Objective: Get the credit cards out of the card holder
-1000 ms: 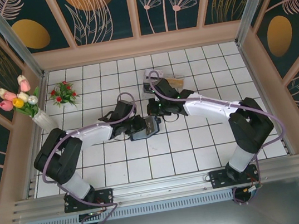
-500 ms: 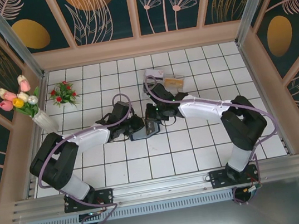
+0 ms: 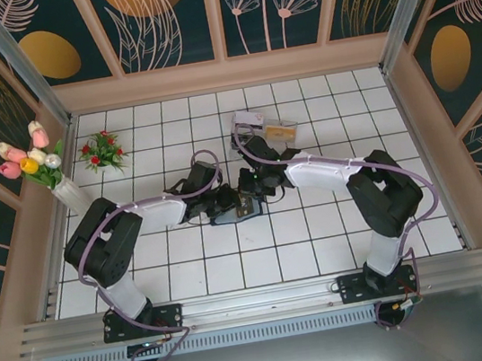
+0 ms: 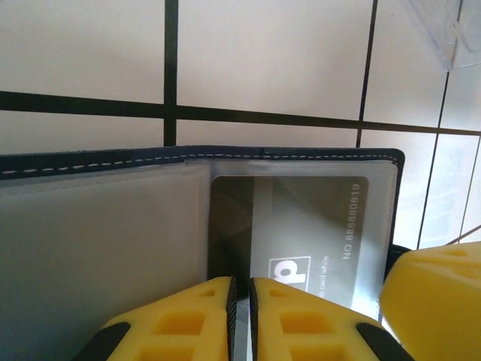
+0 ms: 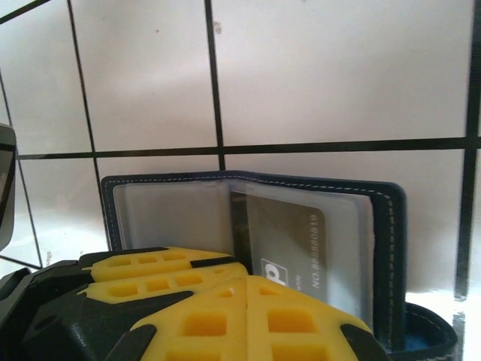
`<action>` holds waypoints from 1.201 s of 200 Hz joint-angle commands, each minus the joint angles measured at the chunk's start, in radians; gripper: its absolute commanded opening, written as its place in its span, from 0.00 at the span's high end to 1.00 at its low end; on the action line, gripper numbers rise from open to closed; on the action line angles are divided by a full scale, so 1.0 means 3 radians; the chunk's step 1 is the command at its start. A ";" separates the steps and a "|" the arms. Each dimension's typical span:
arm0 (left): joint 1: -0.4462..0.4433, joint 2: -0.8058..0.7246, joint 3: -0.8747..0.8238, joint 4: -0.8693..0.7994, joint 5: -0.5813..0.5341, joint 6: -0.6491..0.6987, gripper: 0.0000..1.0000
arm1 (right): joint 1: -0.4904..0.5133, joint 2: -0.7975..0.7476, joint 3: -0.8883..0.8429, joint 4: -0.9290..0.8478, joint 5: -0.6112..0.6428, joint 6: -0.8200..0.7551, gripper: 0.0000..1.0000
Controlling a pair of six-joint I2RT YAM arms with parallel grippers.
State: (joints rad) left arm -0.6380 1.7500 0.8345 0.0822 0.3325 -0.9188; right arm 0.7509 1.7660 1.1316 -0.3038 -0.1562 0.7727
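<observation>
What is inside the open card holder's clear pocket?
A card with a printed number sits in the card holder; its lower part is hidden behind the left gripper.

White tiled floor [image 3: 237,272], dark floral walls [image 3: 163,20]

Both arms fold their elbows in toward the centre, and the right gripper [image 3: 248,189] moves forward onto the card holder [image 3: 240,209], close against the left gripper [image 3: 224,203].
</observation>
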 commanded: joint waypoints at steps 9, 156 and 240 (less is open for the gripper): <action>-0.0013 0.0047 0.0067 -0.0049 -0.0014 0.0008 0.84 | -0.0009 -0.0193 0.0005 -0.0248 0.0393 0.0048 0.93; -0.0006 -0.0578 -0.0223 -0.0287 -0.0617 -0.0159 0.89 | 0.0455 -0.0153 0.0364 -0.0568 0.0625 0.0322 0.92; -0.0015 -0.0386 -0.0201 0.0343 0.0104 -0.0266 0.88 | 0.0378 0.0047 0.0183 -0.0531 0.0680 0.0428 0.95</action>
State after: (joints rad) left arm -0.6380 1.5913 0.7448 0.0933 0.2592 -0.9825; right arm 0.8806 1.7664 1.2118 -0.4522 0.0261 0.8761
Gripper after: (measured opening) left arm 0.115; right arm 0.067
